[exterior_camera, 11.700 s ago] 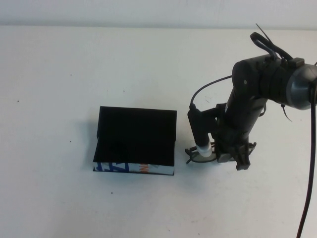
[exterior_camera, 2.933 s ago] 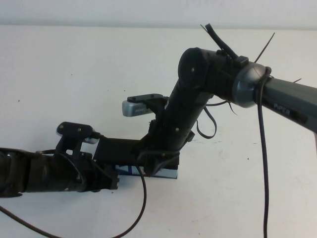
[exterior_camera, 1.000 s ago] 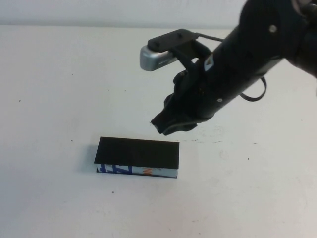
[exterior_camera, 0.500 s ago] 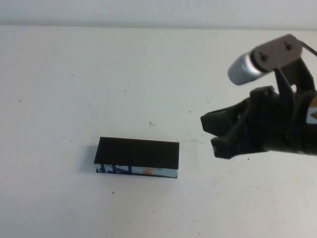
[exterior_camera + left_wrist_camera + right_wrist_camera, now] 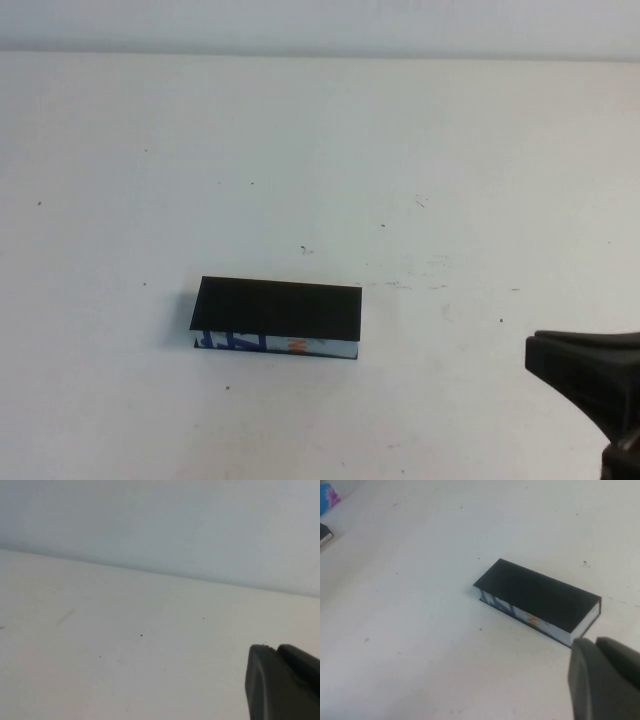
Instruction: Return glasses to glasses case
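Observation:
The glasses case (image 5: 277, 317) lies flat on the white table, left of centre, its black lid down and its white printed front side facing me. It also shows in the right wrist view, the glasses case (image 5: 540, 600) just beyond that gripper's tips. The glasses show in no view. My right gripper (image 5: 533, 354) sits at the front right corner, well right of the case, shut and empty; its tips (image 5: 595, 642) are pressed together. Only the left wrist view shows my left gripper (image 5: 272, 648), shut over bare table with nothing in it.
The white table (image 5: 320, 150) runs back to a pale wall (image 5: 160, 525). In the right wrist view a small blue and pink thing (image 5: 329, 495) and a dark-edged thing (image 5: 324, 534) lie far off from the case.
My right arm has drawn back from above the case to the front right corner, gripper now shut. The case has kept its place, but its lid, open before, is now down.

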